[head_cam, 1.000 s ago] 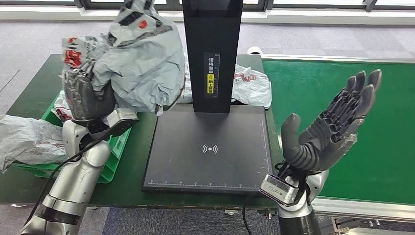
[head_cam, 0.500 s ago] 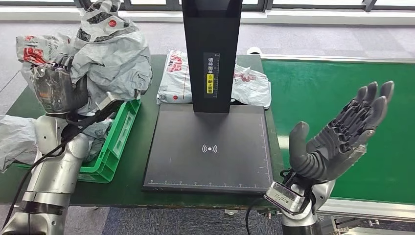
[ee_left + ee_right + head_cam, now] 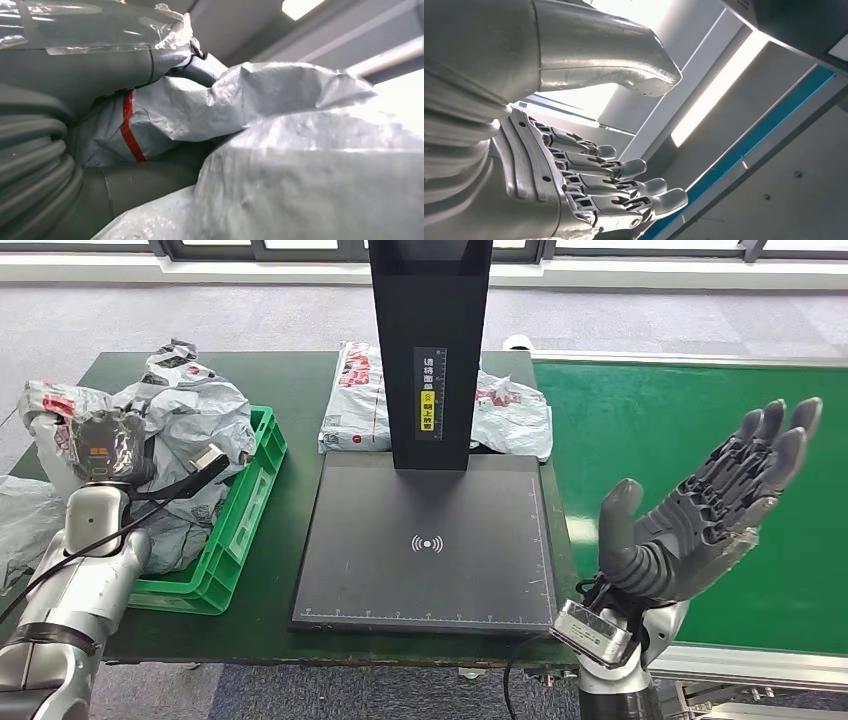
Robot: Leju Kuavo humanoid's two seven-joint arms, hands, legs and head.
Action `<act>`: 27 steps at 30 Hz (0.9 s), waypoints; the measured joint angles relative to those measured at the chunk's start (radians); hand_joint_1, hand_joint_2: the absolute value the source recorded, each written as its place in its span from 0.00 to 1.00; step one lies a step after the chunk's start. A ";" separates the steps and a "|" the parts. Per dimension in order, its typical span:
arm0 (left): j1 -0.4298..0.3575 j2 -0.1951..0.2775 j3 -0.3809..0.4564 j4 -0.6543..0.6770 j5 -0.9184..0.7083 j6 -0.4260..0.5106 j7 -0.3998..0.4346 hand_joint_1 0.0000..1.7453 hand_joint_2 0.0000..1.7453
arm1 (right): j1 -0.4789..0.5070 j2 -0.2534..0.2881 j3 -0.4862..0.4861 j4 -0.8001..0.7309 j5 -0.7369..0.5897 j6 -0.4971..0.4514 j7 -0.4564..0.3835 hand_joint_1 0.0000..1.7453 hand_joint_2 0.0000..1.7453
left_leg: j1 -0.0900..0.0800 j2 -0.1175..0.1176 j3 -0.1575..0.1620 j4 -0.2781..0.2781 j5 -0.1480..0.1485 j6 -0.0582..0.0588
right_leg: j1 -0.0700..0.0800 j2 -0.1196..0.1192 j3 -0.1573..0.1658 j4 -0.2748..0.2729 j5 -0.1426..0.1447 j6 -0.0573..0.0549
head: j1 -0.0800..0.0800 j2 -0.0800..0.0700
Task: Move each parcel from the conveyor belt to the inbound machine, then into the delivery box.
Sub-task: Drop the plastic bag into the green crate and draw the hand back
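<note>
Step in hand: the last leg of one parcel's route, the drop into the delivery box; this is a judgement from how the things lie.
Held parcel: a crumpled grey plastic mailer bag with red print [image 3: 185,405] sits low over the green slatted plastic crate [image 3: 243,525] at the left end of the dark green desk [image 3: 300,390]. It seems to rest on other grey bags [image 3: 180,535] already in the crate.
Left robot hand: the left robot hand [image 3: 100,445] is wrapped around the bag's left side. The left wrist view shows grey film with a red stripe [image 3: 150,125] pressed tight against the thumb, so it grips the parcel.
Right robot hand: the right robot hand [image 3: 700,505] is raised, pointing up, over the near edge of the green conveyor belt [image 3: 680,410], fingers spread and holding nothing.
Inbound machine: the flat black scanning plate with a white wireless mark [image 3: 428,540] lies bare below its tall black post [image 3: 430,340].
Waiting parcels: two white and grey mailer bags with red print [image 3: 355,400] [image 3: 515,420] lie on the desk behind the post, one on each side of it.
Other bag: another grey bag [image 3: 20,525] lies at the far left, in the crate and hanging over its left edge.
Next move: likely the left fingers need to let go so the bag settles inside the crate walls, then lift without snagging the loose film. After that the right robot hand would want a fresh parcel, and the belt surface in sight carries none.
</note>
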 joint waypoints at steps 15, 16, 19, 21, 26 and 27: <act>-0.015 0.051 0.054 0.266 -0.028 -0.021 0.060 1.00 1.00 | 0.002 -0.004 0.000 0.014 -0.007 0.000 0.000 0.00 1.00 | 0.000 0.000 0.000 0.000 0.000 0.000 | 0.000 0.000 0.000 0.000 0.000 0.000 | 0.000 0.000; -0.016 0.051 0.055 0.271 -0.029 -0.027 0.061 1.00 1.00 | 0.002 -0.005 0.000 0.015 -0.006 0.000 0.000 0.00 1.00 | 0.000 0.000 0.000 0.000 0.000 0.000 | 0.000 0.000 0.000 0.000 0.000 0.000 | 0.000 0.000; -0.018 0.051 0.056 0.282 -0.031 -0.039 0.064 1.00 1.00 | 0.002 -0.006 0.000 0.019 -0.003 0.000 0.001 0.00 1.00 | 0.000 0.000 0.000 0.000 0.000 0.000 | 0.000 0.000 0.000 0.000 0.000 0.000 | 0.000 0.000; -0.020 0.051 0.056 0.287 -0.031 -0.043 0.064 1.00 1.00 | 0.002 -0.006 0.000 0.022 -0.003 0.000 0.001 0.00 1.00 | 0.000 0.000 0.000 0.000 0.000 0.000 | 0.000 0.000 0.000 0.000 0.000 0.000 | 0.000 0.000; -0.027 0.049 0.060 0.299 -0.031 -0.072 0.056 0.66 1.00 | 0.003 -0.008 0.000 0.029 0.005 0.000 0.011 0.00 1.00 | 0.000 0.000 0.000 0.000 0.000 0.000 | 0.000 0.000 0.000 0.000 0.000 0.000 | 0.000 0.000; -0.027 0.048 0.062 0.301 -0.031 -0.077 0.051 0.57 1.00 | 0.003 -0.009 0.000 0.031 0.007 0.000 0.016 0.00 1.00 | 0.000 0.000 0.000 0.000 0.000 0.000 | 0.000 0.000 0.000 0.000 0.000 0.000 | 0.000 0.000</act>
